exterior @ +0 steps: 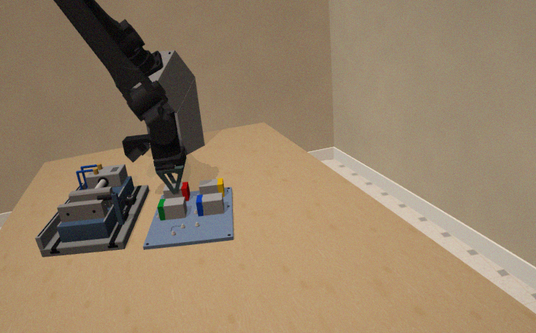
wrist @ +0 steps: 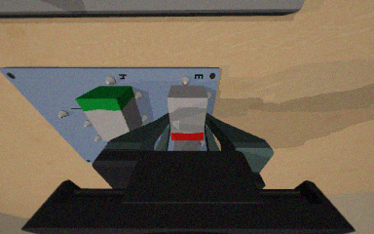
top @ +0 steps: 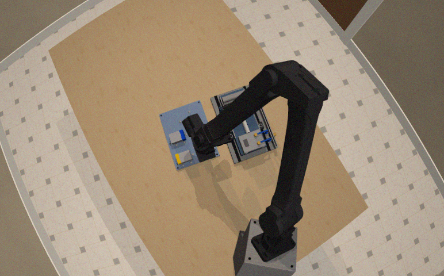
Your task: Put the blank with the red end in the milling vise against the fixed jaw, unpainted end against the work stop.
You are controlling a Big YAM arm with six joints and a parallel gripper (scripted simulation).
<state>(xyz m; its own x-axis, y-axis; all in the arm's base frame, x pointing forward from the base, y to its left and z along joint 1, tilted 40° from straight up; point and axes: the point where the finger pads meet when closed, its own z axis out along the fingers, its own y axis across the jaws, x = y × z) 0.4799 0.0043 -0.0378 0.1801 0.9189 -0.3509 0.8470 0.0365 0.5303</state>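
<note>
Showed gripper (top: 206, 154) (exterior: 174, 191) (wrist: 187, 117) closed on red-ended blank (exterior: 185, 191) (wrist: 187, 109), at back left of plate (top: 173, 118) (exterior: 188, 238) (wrist: 160, 99) in exterior view. Suggested stiff, fairly heavy, perhaps slippery metal, best grasped mid-length across both long sides.

Four blocks in all: one red-ended (exterior: 185, 191) (wrist: 187, 112), one green-ended (exterior: 174, 208) (wrist: 108, 114), one blue-ended (top: 176, 137) (exterior: 212, 204), one yellow-ended (top: 184, 157) (exterior: 210, 187). One blue plate (top: 175, 119) (exterior: 213, 231) (wrist: 155, 97). One vise (top: 256, 143) (exterior: 85, 229) (wrist: 126, 7), two blue hoses (top: 263, 133) (exterior: 89, 166) on it. One robot arm (top: 297, 136) (exterior: 110, 53), one grey pedestal (top: 274, 267) (exterior: 186, 94), one table (top: 115, 85) (exterior: 283, 280) (wrist: 296, 44). Two gripper fingers (exterior: 163, 177). Several small pegs (top: 189, 112) (exterior: 196, 224) (wrist: 110, 80), some hidden, total unclear.
</note>
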